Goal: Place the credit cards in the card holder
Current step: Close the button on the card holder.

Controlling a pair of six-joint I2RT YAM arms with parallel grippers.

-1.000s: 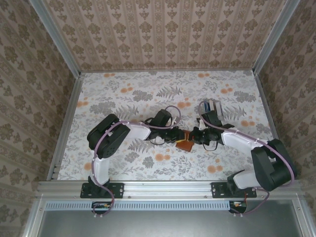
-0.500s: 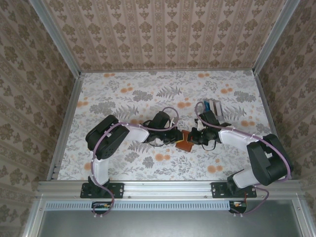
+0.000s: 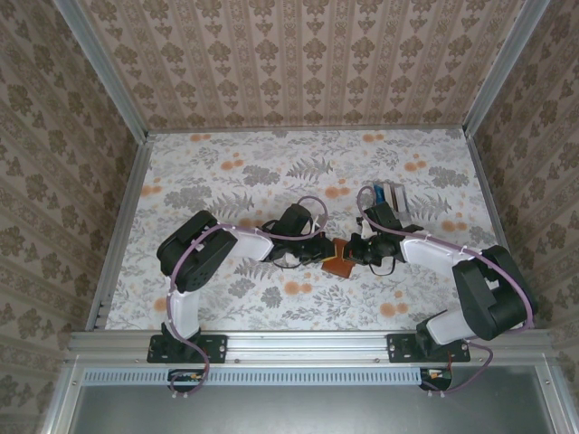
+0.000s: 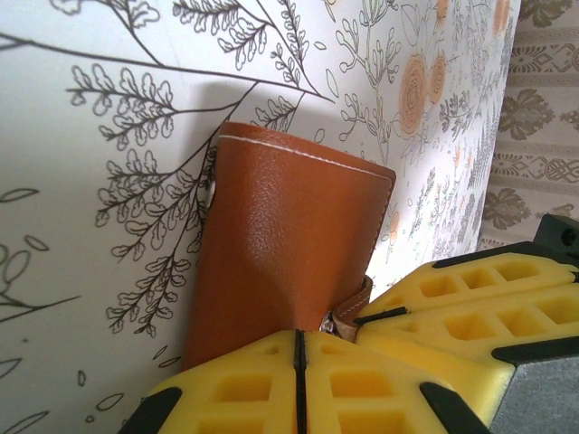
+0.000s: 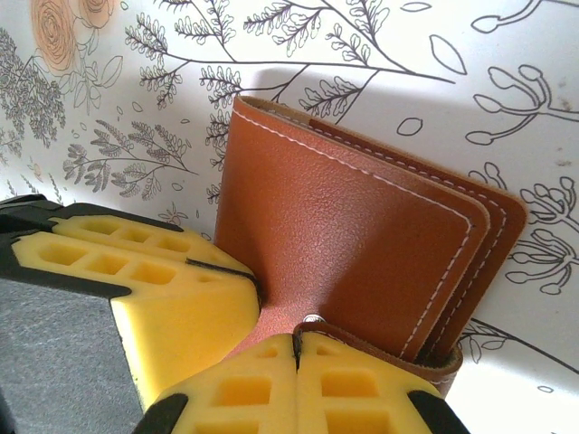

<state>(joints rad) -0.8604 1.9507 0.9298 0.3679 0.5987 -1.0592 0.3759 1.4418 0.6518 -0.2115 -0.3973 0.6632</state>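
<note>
**At mid-desk, the card holder [image 3: 339, 265] is gripped from both sides**

Near the middle of the floral-patterned desk [image 3: 226, 172], the reddish-brown leather card holder is seen between the two arms, which reach in from left and right. It is folded shut, with its stitched layers stacked at one edge. The left pincer [image 4: 297, 362] is pressed together on the leather at one side of the holder, so that only a thin seam is left between its yellow pads. The right pincer [image 5: 295, 371] is likewise clamped tight on the holder, close to the snap where the closing strap [image 5: 398, 354] is attached. The two pincers are set just beside each other, with their pads almost touching. Whether the holder rests on the desk or is raised off it cannot be told. The credit cards [image 3: 393, 193] are laid in a small white and blue stack farther back on the desk, beyond the right arm and well apart from the holder.
</note>
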